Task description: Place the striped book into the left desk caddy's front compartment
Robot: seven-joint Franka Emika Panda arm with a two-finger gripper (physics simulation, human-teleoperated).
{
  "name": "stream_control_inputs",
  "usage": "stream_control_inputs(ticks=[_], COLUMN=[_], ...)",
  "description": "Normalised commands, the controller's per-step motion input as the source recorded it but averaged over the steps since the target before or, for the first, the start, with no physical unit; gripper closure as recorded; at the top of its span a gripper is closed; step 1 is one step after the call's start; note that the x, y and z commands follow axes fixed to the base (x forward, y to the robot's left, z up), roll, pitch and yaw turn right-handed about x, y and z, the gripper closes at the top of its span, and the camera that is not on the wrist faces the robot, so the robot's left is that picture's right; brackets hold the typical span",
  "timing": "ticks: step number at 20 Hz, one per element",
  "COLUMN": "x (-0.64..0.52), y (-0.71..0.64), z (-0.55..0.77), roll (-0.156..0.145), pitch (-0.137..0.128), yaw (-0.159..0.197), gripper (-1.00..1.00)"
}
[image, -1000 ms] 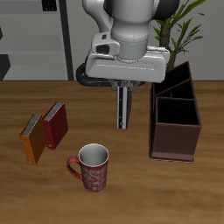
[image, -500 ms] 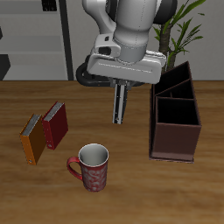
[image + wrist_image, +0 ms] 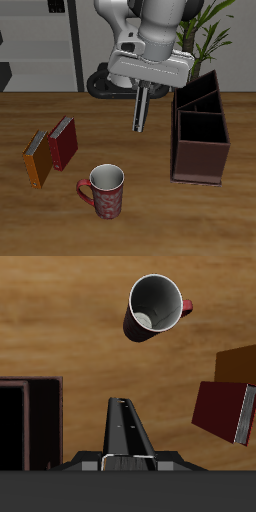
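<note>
Striped book (image 3: 140, 107) held aloft beside the left desk caddy (image 3: 200, 136).

You carry the book hanging edge-down and slightly tilted from the gripper (image 3: 143, 86), whose jaws are closed on its upper end; it hangs clear of the worktop (image 3: 150, 210), near the caddy but not yet over it. Treat it as a thin, stiff, light slab with a likely smooth cover: gripped at one end, it may swing or slip. Square it upright before you lower it into the front compartment. The mug (image 3: 104, 190), red book (image 3: 63, 142) and orange book (image 3: 38, 158) stand clear of the caddy.
</note>
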Motion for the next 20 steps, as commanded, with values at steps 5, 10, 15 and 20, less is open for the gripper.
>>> stream_control_inputs(ticks=[5,10,15,20], x=[-0.34,-0.40,-0.38,-0.33], y=[0.11,0.10,0.03,0.08], z=[0.07,0.05,0.05,-0.03], roll=[-0.021,-0.022,-0.031,-0.002], pitch=[-0.044,-0.055,-0.037,-0.025], yaw=[-0.004,0.011,-0.003,0.010], gripper=[1.00,1.00,1.00,1.00])
